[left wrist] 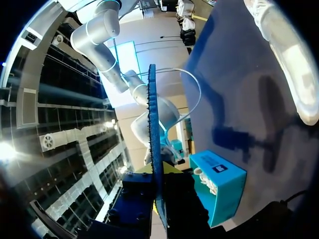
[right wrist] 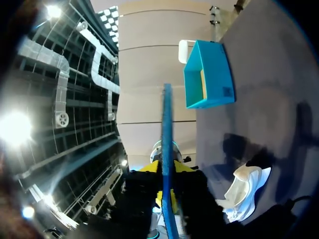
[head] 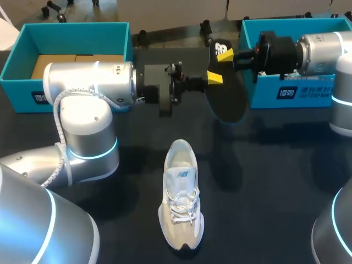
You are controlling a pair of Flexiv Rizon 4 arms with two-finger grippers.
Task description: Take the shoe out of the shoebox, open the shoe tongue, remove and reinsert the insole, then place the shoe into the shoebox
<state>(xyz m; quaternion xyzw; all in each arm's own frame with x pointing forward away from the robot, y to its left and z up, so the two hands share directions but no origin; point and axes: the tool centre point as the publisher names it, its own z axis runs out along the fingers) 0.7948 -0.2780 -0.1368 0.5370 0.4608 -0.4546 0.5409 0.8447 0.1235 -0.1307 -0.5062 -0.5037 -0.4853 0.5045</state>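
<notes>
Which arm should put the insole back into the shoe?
Left, probably. The right gripper is starting to let go of the insole's narrow end. The left gripper is shut on the insole's side edge, so it can take it to the shoe.

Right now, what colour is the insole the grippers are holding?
The insole looks black, clearest in the head view; its edge shows blue in the wrist views.

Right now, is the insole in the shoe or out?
Out: the left gripper and right gripper hold the insole aloft, apart from the shoe.
</notes>
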